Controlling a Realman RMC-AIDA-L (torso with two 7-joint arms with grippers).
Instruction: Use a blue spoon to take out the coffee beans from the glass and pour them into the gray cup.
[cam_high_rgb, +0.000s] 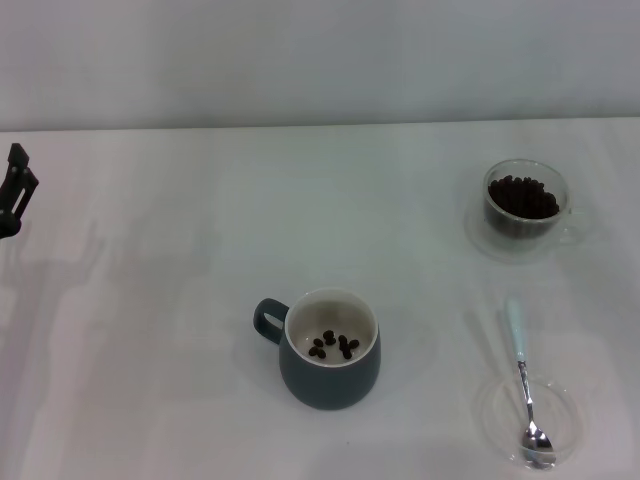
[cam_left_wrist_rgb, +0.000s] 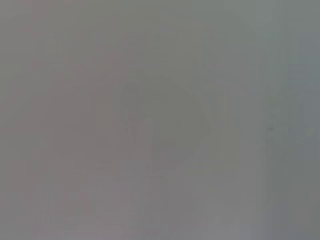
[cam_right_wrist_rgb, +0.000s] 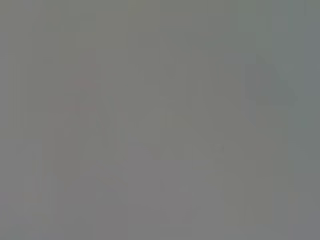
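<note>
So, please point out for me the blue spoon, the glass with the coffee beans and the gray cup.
blue spoon (cam_high_rgb: 516, 330), head view, on its pale blue handle.
glass (cam_high_rgb: 524, 203), head view, on its clear body, where the beans show through.
gray cup (cam_high_rgb: 330, 383), head view, on its dark outer wall.

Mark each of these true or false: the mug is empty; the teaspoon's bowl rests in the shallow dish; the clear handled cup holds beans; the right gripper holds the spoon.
1. The dark slate-gray mug is empty. False: a few dark coffee beans lie inside.
2. The metal bowl of the pale-blue-handled teaspoon rests in the shallow clear round dish. True.
3. The small clear glass cup holds beans. True.
4. The right gripper holds the spoon. False: no gripper touches it; only the left gripper shows, at the table's left edge.
</note>
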